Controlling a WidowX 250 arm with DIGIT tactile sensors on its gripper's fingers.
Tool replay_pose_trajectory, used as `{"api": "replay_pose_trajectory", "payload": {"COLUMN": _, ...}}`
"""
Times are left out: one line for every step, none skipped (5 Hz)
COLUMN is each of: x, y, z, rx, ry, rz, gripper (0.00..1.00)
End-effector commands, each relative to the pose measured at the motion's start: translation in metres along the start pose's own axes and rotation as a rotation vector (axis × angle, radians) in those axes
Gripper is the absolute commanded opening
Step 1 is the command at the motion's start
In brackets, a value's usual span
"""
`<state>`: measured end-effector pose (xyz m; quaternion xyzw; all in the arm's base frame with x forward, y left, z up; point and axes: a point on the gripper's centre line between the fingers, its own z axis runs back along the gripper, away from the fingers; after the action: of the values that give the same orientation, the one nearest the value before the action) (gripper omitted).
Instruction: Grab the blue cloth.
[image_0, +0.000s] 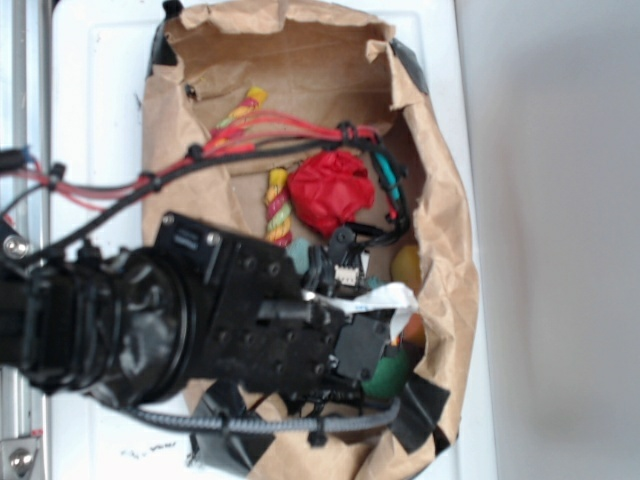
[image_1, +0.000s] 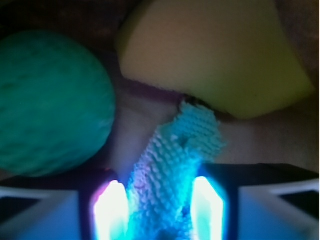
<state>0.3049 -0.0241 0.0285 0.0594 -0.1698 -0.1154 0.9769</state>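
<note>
In the wrist view the blue cloth (image_1: 172, 150), pale teal with a nubbly ribbed weave, runs up from between my two lit fingers (image_1: 111, 207) and fills the gap between them. My gripper (image_1: 159, 200) is shut on it. The cloth's free end lies against a yellow sponge-like block (image_1: 215, 55). A dark green textured ball (image_1: 47, 100) sits just left of the cloth. In the exterior view my gripper (image_0: 385, 325) reaches into the brown paper bag (image_0: 445, 220) at its lower right, and the arm hides the cloth.
A red paper-like wad (image_0: 335, 190) lies mid-bag, with a yellow-red-green rope toy (image_0: 278, 205) to its left. Red and black cables (image_0: 250, 140) cross the bag. The green ball (image_0: 388, 372) and the yellow block (image_0: 405, 265) flank the gripper. The bag walls stand close around it.
</note>
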Motion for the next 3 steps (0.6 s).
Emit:
{"api": "replay_pose_trajectory", "payload": {"x": 0.006, "y": 0.011, "z": 0.017, "rx": 0.001, "ry": -0.024, "rz": 0.057, "gripper": 0.00}}
{"api": "replay_pose_trajectory", "payload": {"x": 0.005, "y": 0.021, "z": 0.021, "rx": -0.018, "ry": -0.014, "rz": 0.116, "gripper": 0.00}}
{"api": "replay_pose_trajectory", "payload": {"x": 0.007, "y": 0.038, "z": 0.034, "rx": 0.023, "ry": -0.013, "rz": 0.282, "gripper": 0.00}}
